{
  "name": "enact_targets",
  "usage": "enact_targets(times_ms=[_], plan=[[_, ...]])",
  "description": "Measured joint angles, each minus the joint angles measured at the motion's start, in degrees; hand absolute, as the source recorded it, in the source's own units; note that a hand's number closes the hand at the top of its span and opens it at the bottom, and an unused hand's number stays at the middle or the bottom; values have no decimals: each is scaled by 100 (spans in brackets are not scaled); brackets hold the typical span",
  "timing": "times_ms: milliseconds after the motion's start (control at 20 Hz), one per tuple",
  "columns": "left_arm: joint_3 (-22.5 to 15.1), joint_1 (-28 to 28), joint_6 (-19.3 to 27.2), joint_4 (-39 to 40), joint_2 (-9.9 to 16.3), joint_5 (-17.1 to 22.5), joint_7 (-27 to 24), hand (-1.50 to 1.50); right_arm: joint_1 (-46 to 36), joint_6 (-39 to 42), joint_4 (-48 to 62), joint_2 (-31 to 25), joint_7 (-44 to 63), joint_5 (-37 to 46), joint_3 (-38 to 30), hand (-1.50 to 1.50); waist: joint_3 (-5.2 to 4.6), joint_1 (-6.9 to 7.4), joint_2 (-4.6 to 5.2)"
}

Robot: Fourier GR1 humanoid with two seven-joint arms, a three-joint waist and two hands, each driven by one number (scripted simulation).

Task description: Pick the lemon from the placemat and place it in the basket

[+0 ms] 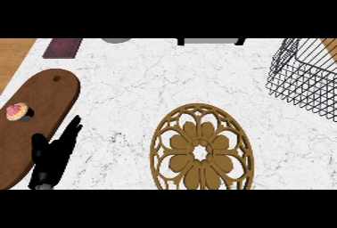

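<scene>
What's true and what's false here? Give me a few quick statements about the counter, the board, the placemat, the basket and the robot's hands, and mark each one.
1. A wire basket sits at the counter's far right. True.
2. A lemon lies on the round placemat. False: no lemon shows on it.
3. A cupcake rests on the wooden board. True.
4. The left hand is curled round the cupcake. False: its fingers are straight, apart from the cupcake.
5. The right hand is over the basket. False: it is not in view.

The wire basket runs off the right edge, and the placemat is cut below.
</scene>
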Motion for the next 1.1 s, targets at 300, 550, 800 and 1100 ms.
enact_targets(times_ms=[300, 550, 800, 1100], plan=[[29, 54, -21, -20, -20, -42, -50, 0, 197, 197, 242, -315, -440, 53, 52, -150, -2, 1, -3], [65, 17, -32, -26, -44, -36, 66, 0, 286, 143, 138, -451, -697, -141, -139, -150, -5, -22, -16], [57, 64, 25, -37, -99, -129, 49, 0, 378, -7, -217, -508, -579, -377, -439, -150, -10, -64, -31], [165, 177, -50, -56, -64, -88, -51, 0, 982, 76, -715, -817, -413, -728, -1001, -150, -12, -143, -51]])
